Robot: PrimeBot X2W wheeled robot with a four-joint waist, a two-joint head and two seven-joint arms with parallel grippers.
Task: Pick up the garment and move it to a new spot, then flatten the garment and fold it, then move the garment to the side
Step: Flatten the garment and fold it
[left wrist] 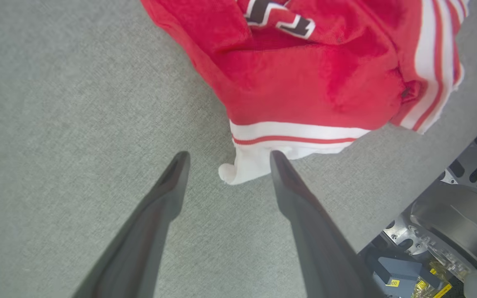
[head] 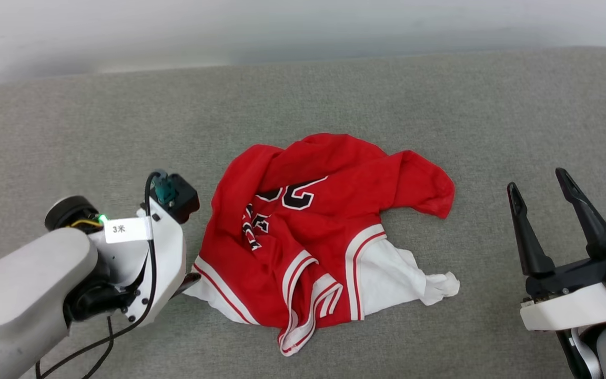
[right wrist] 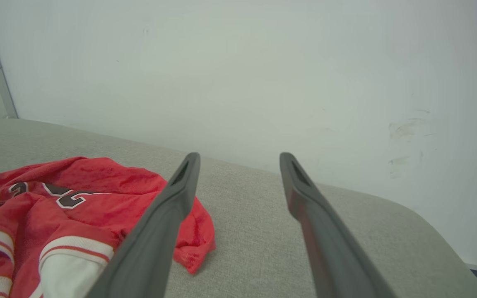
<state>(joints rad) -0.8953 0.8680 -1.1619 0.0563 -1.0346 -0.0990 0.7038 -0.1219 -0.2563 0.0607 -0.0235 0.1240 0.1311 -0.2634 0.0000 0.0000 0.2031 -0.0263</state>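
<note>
Lying crumpled near the centre of the grey padded surface [head: 71, 131], the garment [head: 313, 231] was a red T-shirt w/ white sleeves & red-and-white striped trim, nowhere near flat. Black-and-white lettering showed on the chest, partly lost in the folds, at approx. 10 o'clock of the heap. One white sleeve stuck out at 5 o'clock, its end twisted to a point. Another white corner poked out at 7 o'clock, & a red lobe reached toward 2 o'clock.

L arm sat at 8 o'clock of the shirt, wrist bent down over that 7 o'clock corner. The left gripper [left wrist: 229, 154] had its two dark fingers spread wide, gripping nothing. Seen from its wrist cam, a small white tip of cloth lay between the fingertips, closer to the right-hand finger; couldn't tell whether it touched. A white label [head: 127, 229] & a black cable [head: 151, 263] hung on that wrist. Part of the robot's base [left wrist: 449, 223] showed past the surface's edge at 4 o'clock in that same view.

R side: the right gripper [head: 537, 179] stood at 3 o'clock of the shirt, well apart from it, fingers pointing toward 12 o'clock, likewise spread wide w/ nothing between them. Beyond the surface at 12 o'clock rose a pale wall [right wrist: 238, 62].
</note>
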